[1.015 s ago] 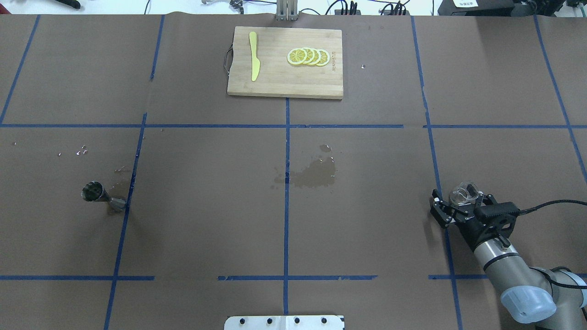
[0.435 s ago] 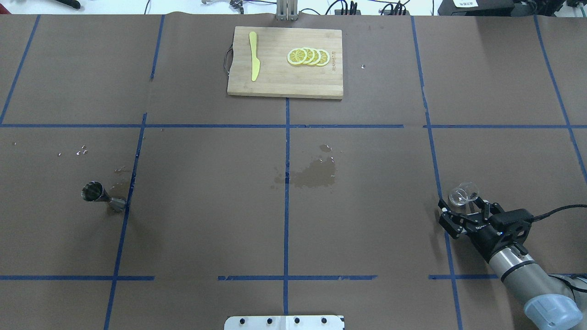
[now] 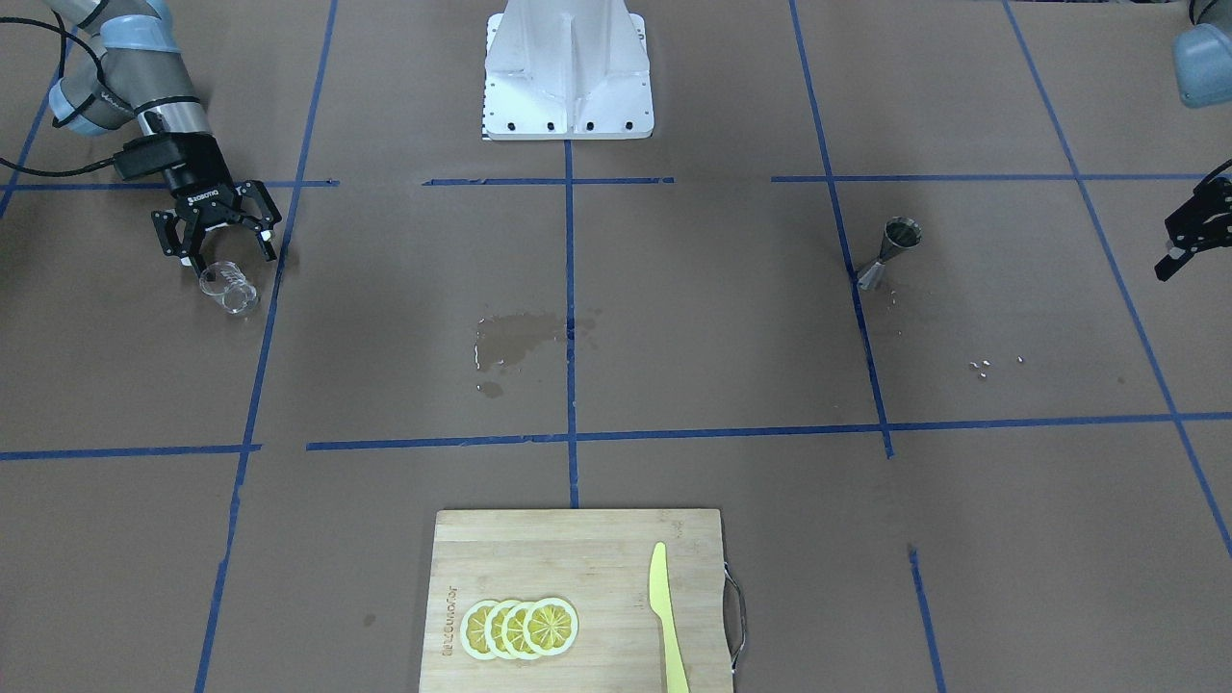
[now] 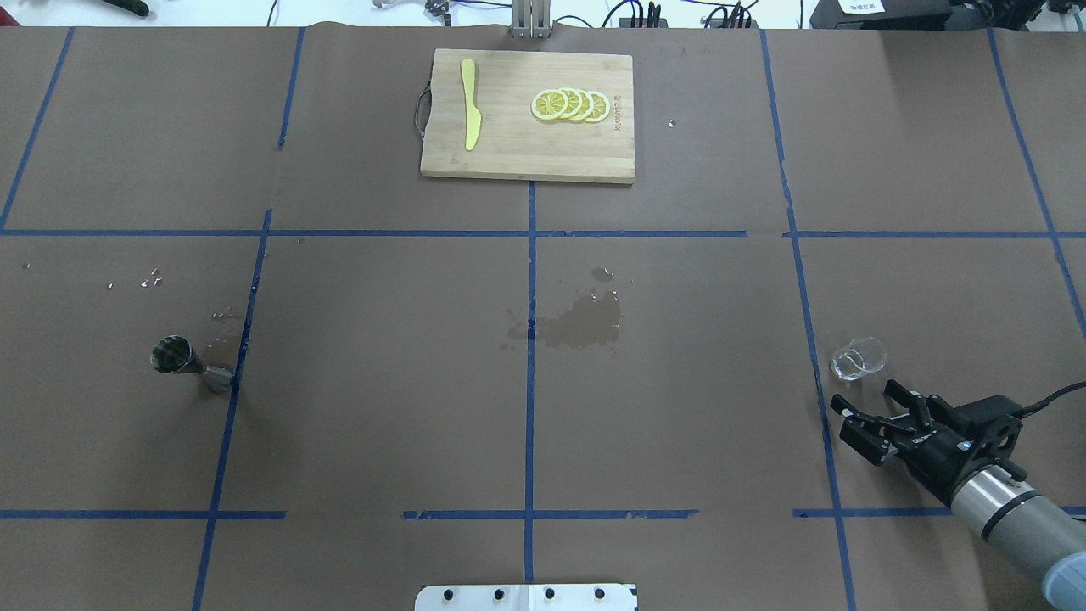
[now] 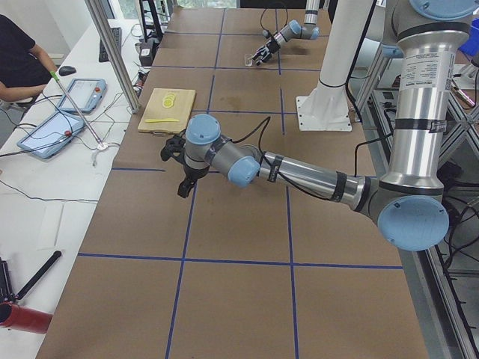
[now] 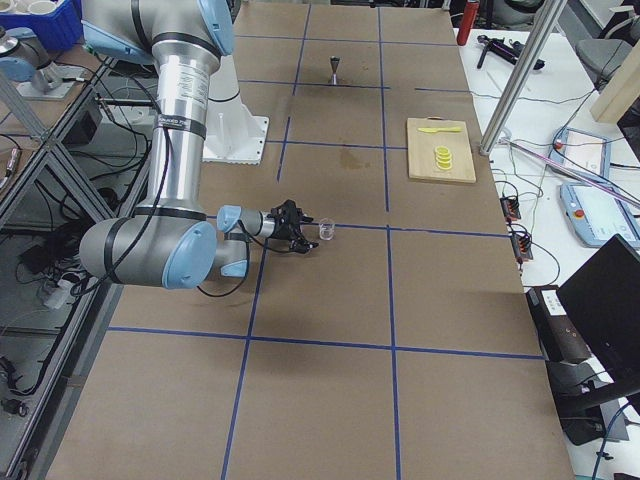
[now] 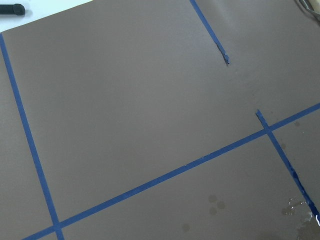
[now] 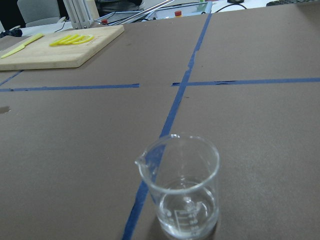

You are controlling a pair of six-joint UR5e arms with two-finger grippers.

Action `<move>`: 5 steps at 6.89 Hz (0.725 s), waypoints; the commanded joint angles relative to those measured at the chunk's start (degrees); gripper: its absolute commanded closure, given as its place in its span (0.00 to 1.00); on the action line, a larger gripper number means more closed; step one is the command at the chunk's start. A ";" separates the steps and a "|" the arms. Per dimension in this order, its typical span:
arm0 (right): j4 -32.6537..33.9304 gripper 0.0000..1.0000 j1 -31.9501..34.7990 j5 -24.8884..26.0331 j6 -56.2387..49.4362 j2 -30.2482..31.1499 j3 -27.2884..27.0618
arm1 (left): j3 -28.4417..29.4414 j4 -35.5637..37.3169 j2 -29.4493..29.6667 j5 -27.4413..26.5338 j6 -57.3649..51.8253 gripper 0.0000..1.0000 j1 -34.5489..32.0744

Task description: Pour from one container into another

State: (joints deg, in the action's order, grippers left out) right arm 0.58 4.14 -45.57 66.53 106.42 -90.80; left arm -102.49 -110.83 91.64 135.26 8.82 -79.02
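The clear glass tumbler (image 4: 857,359) stands upright on the brown table, right of the blue tape line; it has a small spout (image 8: 180,187) and is also seen from across the table (image 3: 229,287). My right gripper (image 4: 863,395) is open just behind the glass, nearer the robot, and does not touch it (image 3: 231,256). The silver jigger (image 4: 182,361) stands alone far to the left (image 3: 890,250). Only part of my left gripper (image 3: 1189,236) shows, hovering beyond the jigger at the table's left side; it is open.
A wooden cutting board (image 4: 509,148) with lemon slices (image 4: 570,104) and a yellow knife (image 4: 470,103) lies at the far middle. A wet stain (image 4: 577,324) marks the table's centre. The robot's white base (image 3: 568,67) is at the near edge.
My right gripper has drawn back toward the robot, away from the glass it stood around a second ago. The glass stays standing in place. The jigger has not moved.
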 commanded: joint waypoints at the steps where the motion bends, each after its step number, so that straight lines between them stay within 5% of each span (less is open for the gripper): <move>1: -3.04 0.00 0.08 -4.44 0.00 4.75 -4.02 | 0.28 0.00 0.03 0.00 -0.03 0.00 0.01; 3: -3.13 0.00 0.43 -7.41 -0.18 7.73 -5.61 | 1.15 0.00 0.03 0.00 -0.03 0.00 0.10; 5: -3.22 0.00 4.53 -17.92 -0.26 11.86 -9.04 | 3.26 -0.09 0.47 -0.17 -0.12 0.00 0.45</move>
State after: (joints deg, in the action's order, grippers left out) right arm -2.55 6.13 -57.65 66.31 116.04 -98.35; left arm -100.41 -110.89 91.85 135.18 8.77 -78.73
